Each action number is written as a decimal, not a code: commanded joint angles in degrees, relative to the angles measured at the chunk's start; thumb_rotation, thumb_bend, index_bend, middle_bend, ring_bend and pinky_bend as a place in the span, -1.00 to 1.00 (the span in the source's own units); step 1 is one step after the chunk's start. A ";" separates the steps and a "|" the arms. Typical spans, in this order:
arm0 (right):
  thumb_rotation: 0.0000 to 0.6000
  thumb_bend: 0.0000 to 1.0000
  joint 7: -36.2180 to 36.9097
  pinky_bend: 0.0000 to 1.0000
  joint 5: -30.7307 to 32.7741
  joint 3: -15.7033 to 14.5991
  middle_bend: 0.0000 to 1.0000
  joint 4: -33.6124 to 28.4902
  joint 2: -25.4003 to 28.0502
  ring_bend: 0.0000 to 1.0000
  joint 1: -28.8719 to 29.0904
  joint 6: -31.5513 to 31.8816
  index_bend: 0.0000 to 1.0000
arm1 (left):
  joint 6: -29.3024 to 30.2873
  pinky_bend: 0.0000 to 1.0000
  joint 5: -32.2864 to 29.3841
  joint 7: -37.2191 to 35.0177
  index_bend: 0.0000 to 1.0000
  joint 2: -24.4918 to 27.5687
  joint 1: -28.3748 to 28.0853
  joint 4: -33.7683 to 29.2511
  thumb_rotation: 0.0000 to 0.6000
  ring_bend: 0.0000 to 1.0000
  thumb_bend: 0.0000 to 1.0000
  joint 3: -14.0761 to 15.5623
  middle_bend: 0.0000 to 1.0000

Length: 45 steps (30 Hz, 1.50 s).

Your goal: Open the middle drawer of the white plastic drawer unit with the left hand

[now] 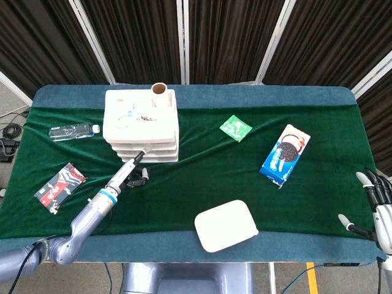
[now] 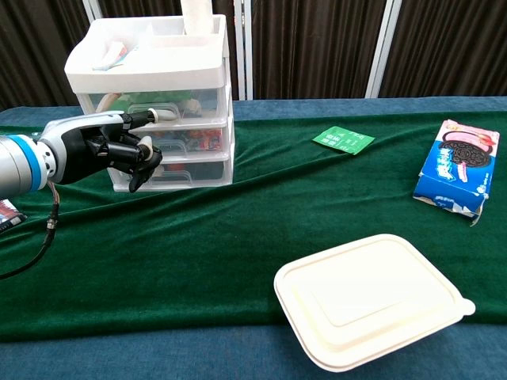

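The white plastic drawer unit point(image 1: 141, 125) point(image 2: 162, 103) stands at the back left of the table, all its drawers pushed in. My left hand point(image 1: 131, 173) point(image 2: 111, 150) is right in front of it, one finger stretched out to the handle of the top drawer point(image 2: 184, 141), the others curled in. It holds nothing. My right hand point(image 1: 375, 202) hangs past the table's right front corner with fingers apart and nothing in it; the chest view does not show it.
A cardboard tube point(image 1: 160, 94) stands on the unit. Left of it lie a water bottle point(image 1: 73, 131) and a patterned packet point(image 1: 60, 186). A green sachet point(image 1: 236, 128), a cookie box point(image 1: 285, 155) and a white lidded container point(image 1: 226, 225) lie to the right.
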 commanded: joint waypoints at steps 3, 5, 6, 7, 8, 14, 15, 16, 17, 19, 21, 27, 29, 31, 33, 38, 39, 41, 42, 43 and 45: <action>1.00 -0.83 -0.02 -1.00 0.00 0.03 -1.00 0.00 -0.02 -1.00 0.01 0.01 -0.90 | -0.16 0.32 0.51 0.14 -1.00 0.44 -0.02 -0.44 1.00 0.27 0.77 0.20 0.53; 1.00 -0.83 -0.03 -1.00 0.05 0.04 -1.00 0.00 -0.03 -1.00 0.02 -0.03 -0.90 | -0.07 0.32 0.71 0.04 -1.00 0.55 0.05 -0.66 1.00 0.27 0.77 0.23 0.53; 1.00 -0.83 -0.04 -1.00 0.06 0.03 -1.00 0.00 -0.02 -1.00 0.02 -0.05 -0.90 | 0.01 0.32 0.83 0.03 -1.00 0.58 0.08 -0.75 1.00 0.27 0.77 0.24 0.53; 1.00 -0.83 -0.06 -1.00 0.04 0.03 -1.00 -0.01 -0.02 -1.00 0.02 -0.04 -0.90 | 0.10 0.32 0.98 0.03 -1.00 0.62 0.11 -0.85 1.00 0.27 0.77 0.27 0.53; 1.00 -0.83 -0.08 -1.00 0.02 0.04 -1.00 -0.01 -0.03 -1.00 0.03 -0.01 -0.90 | 0.19 0.32 1.14 -0.01 -1.00 0.67 0.16 -0.99 1.00 0.27 0.77 0.30 0.53; 1.00 -0.83 -0.18 -1.00 -0.04 0.04 -1.00 -0.08 -0.02 -1.00 -0.02 0.10 -0.90 | 0.65 0.32 2.35 -0.69 -1.00 1.11 0.58 -2.01 1.00 0.27 0.77 0.71 0.53; 1.00 -0.83 -0.20 -1.00 -0.05 0.02 -1.00 -0.09 -0.02 -1.00 -0.04 0.12 -0.90 | 0.63 0.32 2.49 -0.74 -1.00 1.20 0.59 -2.06 1.00 0.27 0.77 0.77 0.53; 1.00 -0.83 -0.22 -1.00 -0.06 0.02 -1.00 -0.09 -0.02 -1.00 -0.04 0.12 -0.90 | 0.64 0.32 2.62 -0.75 -1.00 1.28 0.60 -2.10 1.00 0.27 0.77 0.82 0.53; 1.00 -0.83 -0.24 -1.00 -0.05 0.02 -1.00 -0.12 -0.02 -1.00 -0.04 0.11 -0.90 | 0.68 0.32 2.73 -0.79 -1.00 1.35 0.61 -2.16 1.00 0.27 0.77 0.86 0.53; 1.00 -0.83 -0.25 -1.00 -0.02 0.04 -1.00 -0.14 -0.02 -1.00 -0.04 0.11 -0.90 | 0.70 0.32 2.88 -0.98 -1.00 1.49 0.65 -2.32 1.00 0.27 0.77 0.90 0.53; 1.00 -0.83 -0.24 -1.00 -0.01 0.06 -1.00 -0.14 -0.02 -1.00 -0.05 0.15 -0.90 | 0.74 0.32 3.13 -1.06 -1.00 1.64 0.67 -2.44 1.00 0.27 0.77 1.00 0.53; 1.00 -0.83 -0.25 -1.00 -0.08 0.05 -1.00 -0.14 -0.01 -1.00 -0.07 0.22 -0.90 | 0.78 0.32 3.69 -1.50 -1.00 1.92 0.86 -2.56 1.00 0.27 0.77 1.47 0.53; 1.00 -0.83 -0.26 -1.00 -0.08 0.06 -1.00 -0.16 0.00 -1.00 -0.09 0.25 -0.90 | 0.75 0.32 3.84 -1.64 -1.00 1.96 0.90 -2.45 1.00 0.27 0.77 1.65 0.53; 1.00 -0.83 -0.26 -1.00 -0.04 0.07 -1.00 -0.17 0.00 -1.00 -0.09 0.23 -0.90 | 0.78 0.32 3.98 -1.79 -1.00 1.98 0.97 -2.39 1.00 0.27 0.77 1.80 0.53; 1.00 -0.83 -0.32 -1.00 -0.06 0.06 -1.00 -0.19 0.00 -1.00 -0.09 0.24 -0.90 | 0.83 0.32 4.22 -2.06 -1.00 2.05 1.07 -2.35 1.00 0.27 0.77 1.97 0.53; 1.00 -0.83 -0.42 -1.00 -0.07 0.05 -1.00 -0.19 -0.04 -1.00 -0.08 0.20 -0.90 | 1.10 0.32 5.09 -2.53 -1.00 2.22 1.30 -2.41 1.00 0.27 0.77 2.40 0.53; 1.00 -0.83 -0.43 -1.00 -0.05 0.05 -1.00 -0.20 -0.04 -1.00 -0.08 0.19 -0.90 | 1.17 0.32 5.26 -2.66 -1.00 2.27 1.35 -2.46 1.00 0.27 0.77 2.48 0.53; 1.00 -0.83 -0.46 -1.00 -0.11 0.06 -1.00 -0.23 -0.03 -1.00 -0.09 0.26 -0.90 | 1.52 0.32 5.74 -2.73 -1.00 2.44 1.56 -2.56 1.00 0.27 0.77 2.75 0.53; 1.00 -0.83 -0.45 -1.00 -0.11 0.05 -1.00 -0.24 -0.03 -1.00 -0.10 0.25 -0.90 | 1.67 0.32 5.85 -2.70 -1.00 2.45 1.63 -2.49 1.00 0.27 0.77 2.84 0.53; 1.00 -0.83 -0.45 -1.00 -0.10 0.04 -1.00 -0.23 -0.04 -1.00 -0.09 0.23 -0.90 | 1.77 0.32 5.87 -2.77 -1.00 2.43 1.70 -2.43 1.00 0.27 0.77 2.89 0.53; 1.00 -0.83 -0.46 -1.00 -0.10 0.05 -1.00 -0.25 -0.03 -1.00 -0.10 0.26 -0.90 | 1.88 0.32 5.80 -3.07 -1.00 2.41 1.78 -2.30 1.00 0.27 0.77 2.91 0.53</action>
